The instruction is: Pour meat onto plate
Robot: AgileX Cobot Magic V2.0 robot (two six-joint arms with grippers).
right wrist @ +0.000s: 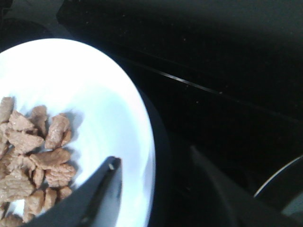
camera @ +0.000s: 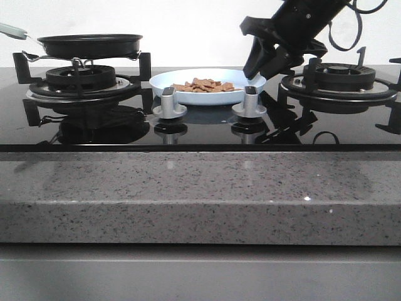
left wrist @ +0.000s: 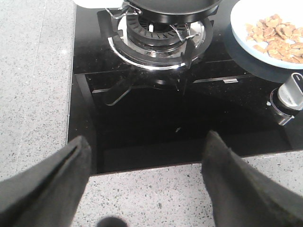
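Meat (camera: pixel 203 84) sits on the plate (camera: pixel 166 79), frame centre. Right pincer (camera: pixel 261 64) spread, straddling the plate's right rim. Left pincer (left wrist: pixel 144 182) spread, empty, over the stove's front edge.

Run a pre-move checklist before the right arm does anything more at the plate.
1. Meat on the plate: ok, the heap lies inside the rim.
2. Pan parked: ok, it sits on the left burner, seen from the front; whether any meat is left inside, cannot tell.
3. Right gripper at the plate: jaws open astride the plate's right rim; whether they touch it, cannot tell.
4. Left gripper clear: ok, jaws open and empty, back over the hob's near edge.
5. Knobs in front of the plate: ok, nothing rests against them.
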